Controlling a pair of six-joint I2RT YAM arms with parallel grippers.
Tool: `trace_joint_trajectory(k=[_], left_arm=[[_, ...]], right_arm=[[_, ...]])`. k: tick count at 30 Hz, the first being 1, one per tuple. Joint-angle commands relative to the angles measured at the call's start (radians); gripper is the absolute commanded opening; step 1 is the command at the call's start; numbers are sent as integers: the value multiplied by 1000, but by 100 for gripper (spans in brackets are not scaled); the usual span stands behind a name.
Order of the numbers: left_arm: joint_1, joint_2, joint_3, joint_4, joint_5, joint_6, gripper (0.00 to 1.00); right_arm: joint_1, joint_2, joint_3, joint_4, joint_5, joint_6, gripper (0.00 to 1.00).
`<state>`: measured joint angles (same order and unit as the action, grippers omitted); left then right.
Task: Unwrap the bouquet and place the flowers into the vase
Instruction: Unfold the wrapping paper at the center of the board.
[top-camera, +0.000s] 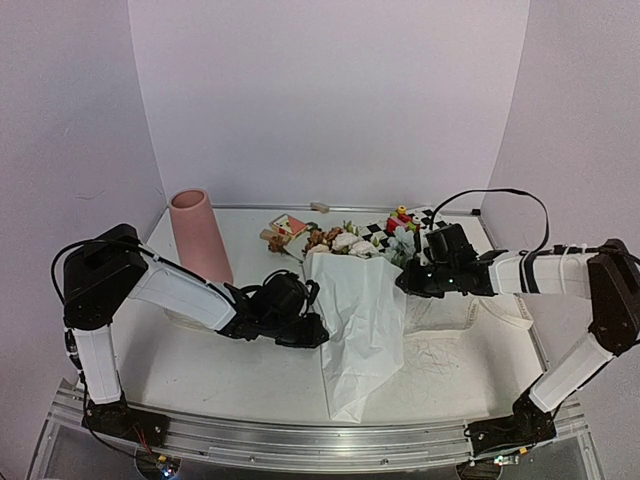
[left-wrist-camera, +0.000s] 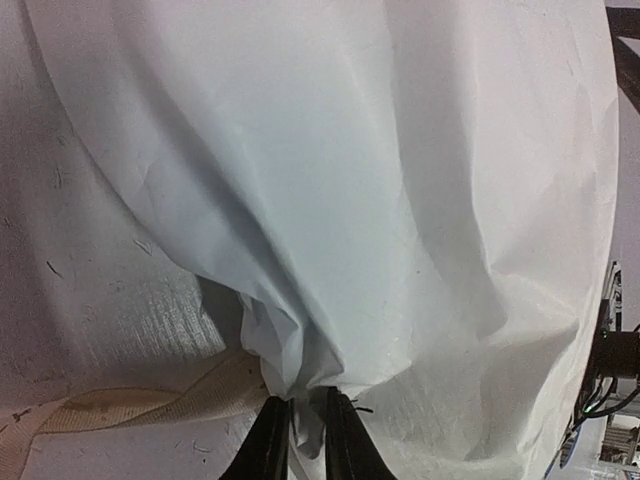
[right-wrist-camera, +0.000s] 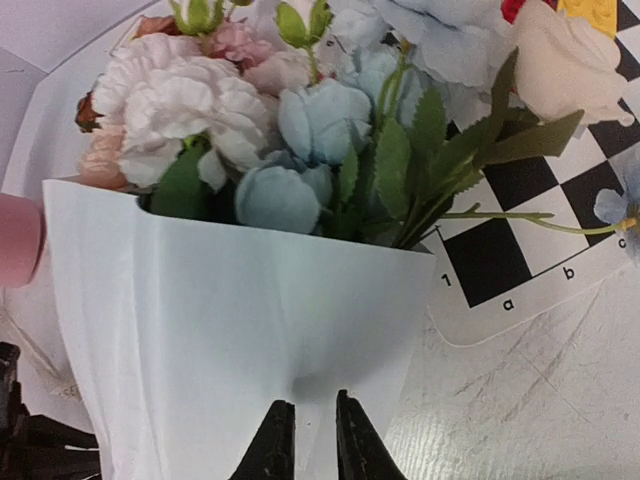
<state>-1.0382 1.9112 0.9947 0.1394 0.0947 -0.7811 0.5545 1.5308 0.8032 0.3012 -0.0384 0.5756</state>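
From above, the bouquet (top-camera: 352, 262) lies on the counter (top-camera: 240, 375) between the two arms. The left gripper (top-camera: 308, 328) is at one edge of its white paper (top-camera: 365, 350). The right gripper (top-camera: 403, 281) is at the opposite edge, closer to the flowers (top-camera: 345, 241). The vase (top-camera: 200, 235) stands upright, well apart from the left gripper and behind that arm.

In the left wrist view, the left gripper (left-wrist-camera: 305, 445) is clenched on a narrow fold of paper (left-wrist-camera: 380, 200), which billows up ahead of it. A cream ribbon (left-wrist-camera: 120, 408) lies flat on the counter just to the left of the fingers. No flowers show here.

In the right wrist view, the right gripper (right-wrist-camera: 312, 440) has its jaws nearly together, grasping the lower part of the paper wall (right-wrist-camera: 230, 320). The flowers (right-wrist-camera: 300, 120) stick out above and ahead of it. The checkered mat (right-wrist-camera: 500, 250) lies off to its right, and a sliver of the vase (right-wrist-camera: 15, 240) shows at the far left.

Both holds are thin pinches on flimsy sheet. If the arms pull apart sharply, I expect the paper to tear or slip free rather than open. The stems may also cling inside the wrap and drag along with it, scattering blooms onto the mat. A wide sweep of the left arm could tip the vase.
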Motion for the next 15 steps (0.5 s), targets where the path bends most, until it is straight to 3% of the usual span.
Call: trace_joint_trajectory(k=[1,8,15], left_arm=[[-3,16,32,11,-34,13,17],[-3,-79,-26,12,-148,-4,32],[-3,-196,-102,4,-215,8,39]], right_arm=[[-1,-41,38,-33,-184,-15,19],[-1,-51,53,12,-377,1,27],[-4,-152,36,-59,-209,-42,53]])
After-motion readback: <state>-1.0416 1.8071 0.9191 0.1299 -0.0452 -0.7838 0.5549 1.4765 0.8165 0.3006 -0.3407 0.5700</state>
